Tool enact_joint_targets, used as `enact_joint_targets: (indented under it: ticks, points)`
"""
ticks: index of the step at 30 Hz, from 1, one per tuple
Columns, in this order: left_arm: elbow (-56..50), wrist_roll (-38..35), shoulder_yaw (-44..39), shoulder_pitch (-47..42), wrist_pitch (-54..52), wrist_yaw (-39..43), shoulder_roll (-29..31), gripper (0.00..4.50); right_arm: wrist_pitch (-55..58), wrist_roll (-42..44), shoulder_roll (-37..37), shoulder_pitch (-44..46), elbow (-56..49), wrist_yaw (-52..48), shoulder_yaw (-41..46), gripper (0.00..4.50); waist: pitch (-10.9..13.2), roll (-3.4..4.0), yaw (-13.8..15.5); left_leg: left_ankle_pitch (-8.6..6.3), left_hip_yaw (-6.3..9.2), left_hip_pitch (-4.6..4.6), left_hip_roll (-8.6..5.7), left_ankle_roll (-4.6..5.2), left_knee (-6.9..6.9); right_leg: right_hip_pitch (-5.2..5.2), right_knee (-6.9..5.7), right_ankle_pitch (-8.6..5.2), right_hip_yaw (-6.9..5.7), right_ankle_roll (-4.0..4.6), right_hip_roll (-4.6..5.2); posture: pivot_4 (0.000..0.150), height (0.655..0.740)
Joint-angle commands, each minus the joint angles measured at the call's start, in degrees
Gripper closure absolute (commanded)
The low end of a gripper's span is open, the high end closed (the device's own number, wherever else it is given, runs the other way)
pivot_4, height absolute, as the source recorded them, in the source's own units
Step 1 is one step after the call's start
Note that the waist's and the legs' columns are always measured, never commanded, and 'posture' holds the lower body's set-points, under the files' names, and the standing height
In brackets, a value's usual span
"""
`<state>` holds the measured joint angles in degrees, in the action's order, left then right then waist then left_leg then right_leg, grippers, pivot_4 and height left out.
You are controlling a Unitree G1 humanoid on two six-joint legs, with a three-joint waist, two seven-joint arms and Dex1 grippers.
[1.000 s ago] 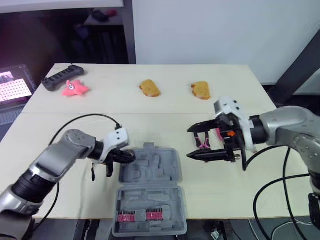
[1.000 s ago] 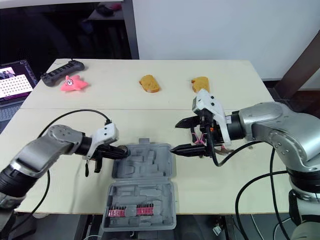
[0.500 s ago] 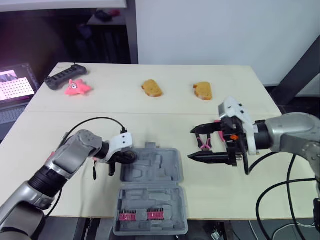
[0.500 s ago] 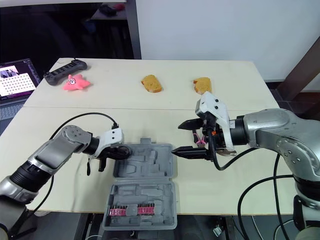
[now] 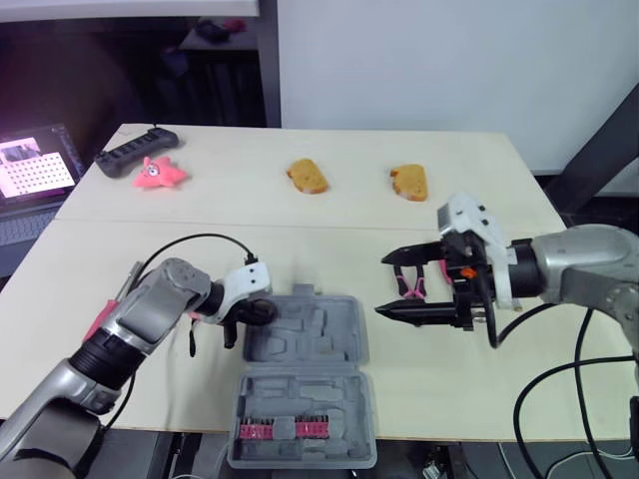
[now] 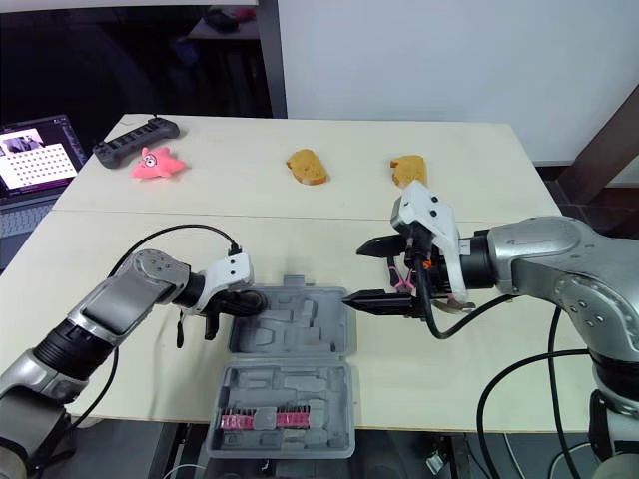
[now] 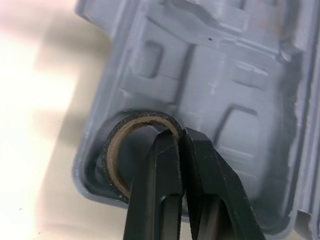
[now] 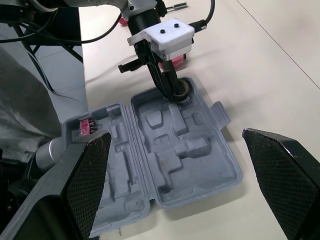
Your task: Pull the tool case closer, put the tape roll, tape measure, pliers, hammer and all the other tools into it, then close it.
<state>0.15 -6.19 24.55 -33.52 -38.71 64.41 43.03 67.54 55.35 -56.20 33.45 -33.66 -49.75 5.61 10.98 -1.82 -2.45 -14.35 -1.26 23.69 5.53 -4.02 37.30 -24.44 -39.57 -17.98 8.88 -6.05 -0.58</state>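
**Tape Roll Going In, Everything Else Outstanding**

Judging by the tool case (image 5: 319, 334), lying open and flat at 6 o'clock on the table (image 5: 329, 215) with its near half slightly past the table edge: pulled close enough already. Nothing in the moulded recesses apart from a strip of red bits (image 5: 277, 430) in the near half.

First item in hand and no more. Pinched narrow on the tape roll (image 7: 112, 150) with the left gripper (image 7: 180, 137), one finger inside the ring and one outside, clamping its wall. Roll down in the corner recess at 10 o'clock of the case, in the far half. Cannot tell whether fully seated on the recess floor. Probably a release and a lift clear next.

Spread wide and holding nothing at the right gripper (image 5: 382, 286), hovering at 2 o'clock of the case, just off its edge. Pink-handled pliers (image 5: 405, 289) seen through the gap between those fingers, apparently lying on the table beneath, apart from both fingertips. Likely the next pick.

Left to do, by this reckoning: letting go of the roll, pliers in, then the tape measure, hammer and remaining tools, then the case shut.

No part of the job: two bread-like pieces (image 5: 308, 177) at 12 o'clock of the table, a pink toy (image 5: 158, 172) and a black controller (image 5: 135, 155) at 10 o'clock.
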Motion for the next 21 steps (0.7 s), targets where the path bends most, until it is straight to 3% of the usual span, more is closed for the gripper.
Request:
enact_joint_targets:
  ticks: [1, 4, 11, 21]
  points:
    - [-1.06, 0.14, -2.66, -2.12, -0.91, -0.52, 0.34, 2.57, -1.11, 0.7, -0.91, 0.32, -0.73, 0.03, 1.38, 0.0, 0.0, 0.0, -0.01, 0.0, 0.0, 0.0, 0.0, 0.0, 0.0, 0.0, 0.0, 0.0, 0.01, 0.0, 0.0, 0.15, 0.7129]
    - [-3.56, -0.89, -3.31, -2.57, -3.45, -0.1, 0.71, 1.08, -1.23, 0.77, -0.76, 0.3, -0.67, -0.06, 1.25, 0.0, 0.0, 0.0, -0.05, 0.0, 0.0, 0.0, 0.0, 0.0, 0.0, 0.0, 0.0, 0.0, 0.01, 0.0, 0.0, 0.15, 0.7129]
    - [-9.42, -6.29, -8.75, -2.18, -9.83, 0.5, 2.57, 1.08, -1.74, 0.7, -0.59, -0.05, -0.35, -0.44, 0.86, 0.0, 0.0, 0.0, -0.06, 0.0, 0.01, 0.0, 0.0, 0.0, -0.02, 0.0, 0.0, 0.0, 0.0, -0.01, 0.0, 0.15, 0.7129]
    - [-6.54, -11.71, -21.69, 11.06, 5.56, -1.85, -0.34, 1.08, -6.14, -3.18, -0.91, -1.71, 1.33, -2.87, -1.62, 0.0, -0.01, 0.02, -0.03, 0.0, 0.0, 0.0, 0.02, 0.0, 0.01, 0.0, -0.03, 0.01, -0.02, -0.01, 0.01, 0.15, 0.7129]
